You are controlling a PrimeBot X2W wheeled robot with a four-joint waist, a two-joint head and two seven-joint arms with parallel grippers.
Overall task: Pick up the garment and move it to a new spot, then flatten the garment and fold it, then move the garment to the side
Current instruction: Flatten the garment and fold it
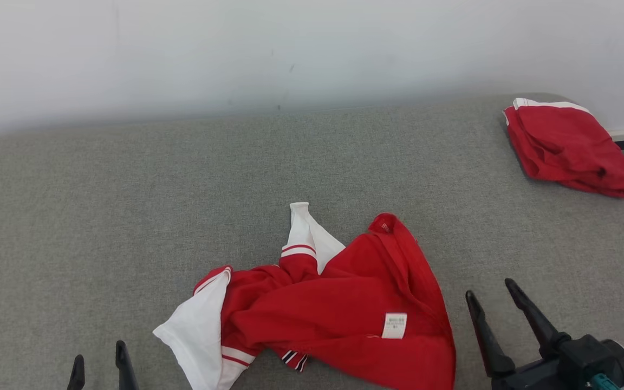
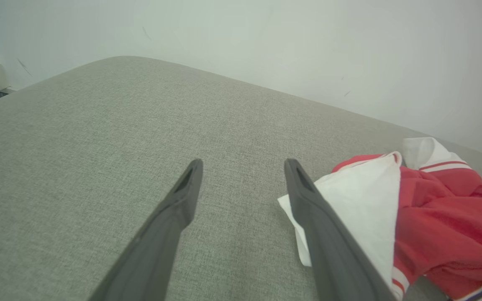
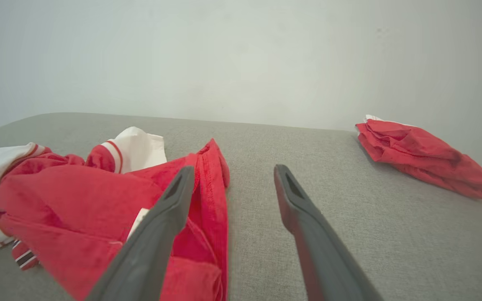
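Note:
A crumpled red garment with white sleeves and striped trim lies on the grey surface near the front, a white label showing on it. In the left wrist view the garment lies to the right; in the right wrist view the garment lies to the left. My right gripper stands open just right of the garment's edge, nothing between its fingers. At the lower left my left gripper is open and empty, left of the white sleeve.
A second red garment, folded, rests at the far right corner of the grey padded surface; the right wrist view has it at the right. A pale wall runs behind. The surface's right edge drops off beside that folded piece.

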